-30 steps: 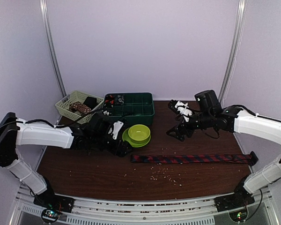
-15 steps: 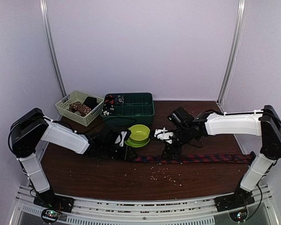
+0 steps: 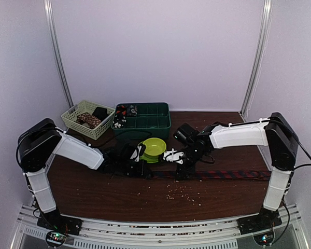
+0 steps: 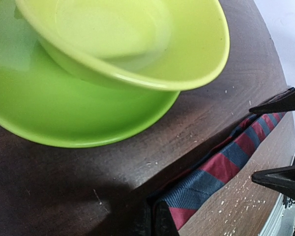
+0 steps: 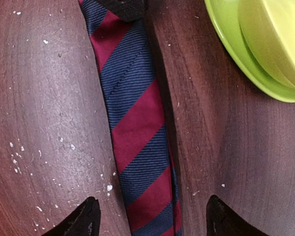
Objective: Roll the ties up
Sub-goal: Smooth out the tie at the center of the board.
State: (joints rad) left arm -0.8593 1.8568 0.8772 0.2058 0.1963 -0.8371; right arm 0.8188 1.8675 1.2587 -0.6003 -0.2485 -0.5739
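Top external view: striped tie (image 3: 233,175) lies flat, full length, across surface (image 3: 93,192), running 9 to 3 o'clock. Green bowl (image 3: 154,147) on plate (image 4: 64,123) sits just at 12 o'clock of tie's 9-o'clock end. No turn of roll visible, so whole job looks left to do. Left claw (image 4: 155,221) pinched tight on that end. Right claw (image 5: 152,219) wide, tips straddling tie just beside it, not gripping. Basket (image 3: 72,116) at 10 o'clock holds brown patterned item, can't tell if it's a tie. No brands, labels or writing legible.
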